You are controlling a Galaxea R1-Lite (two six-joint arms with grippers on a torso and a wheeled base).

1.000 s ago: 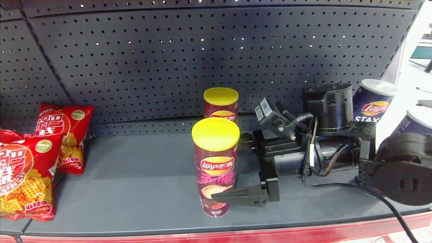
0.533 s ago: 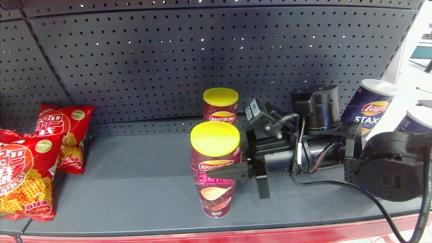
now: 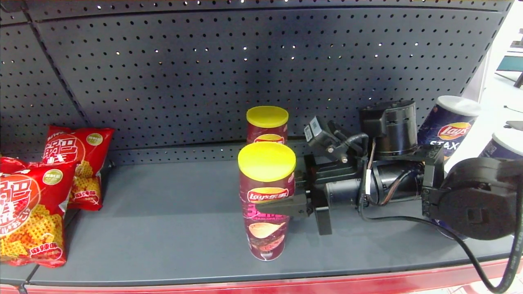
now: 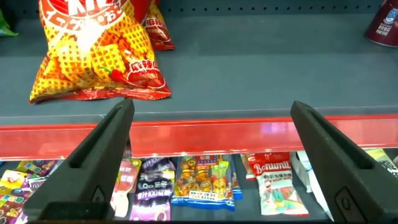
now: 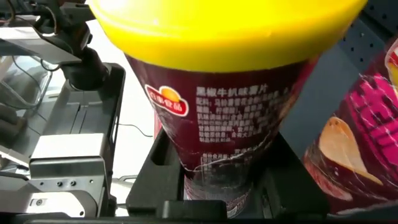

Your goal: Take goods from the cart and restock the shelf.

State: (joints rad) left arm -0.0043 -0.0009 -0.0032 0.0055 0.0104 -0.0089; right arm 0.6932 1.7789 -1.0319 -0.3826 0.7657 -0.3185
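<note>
A: Report the state of the right gripper (image 3: 286,191).

B: It is reaching in from the right end of the shelf (image 3: 163,220) at mid-height of the front chip can (image 3: 265,237). Its fingers (image 3: 282,206) are clamping the can body. One is lying across the label and the other is sitting behind the can. In the right wrist view the can is filling the gap between them, with its yellow lid (image 5: 217,25) nearest the camera.

A: Where is that can standing?

B: It is standing upright near the front edge of the shelf, directly in front of the rear chip can (image 3: 267,124). The rear can is sitting close to the pegboard back panel (image 3: 184,81). The base of the front can is meeting the shelf board, but I cannot tell whether it is bearing weight there.

A: And the left gripper (image 4: 211,168)?

B: It is hovering in front of the red shelf edge (image 4: 205,134). Its fingers are spreading wide with nothing between them. Sweet packets (image 4: 205,186) are lying on the tier beneath.

A: Is there other stock?

B: Red snack bags (image 3: 32,212) are leaning at the left end. Blue chip cans (image 3: 449,122) are standing at the right end, behind the right arm.
</note>
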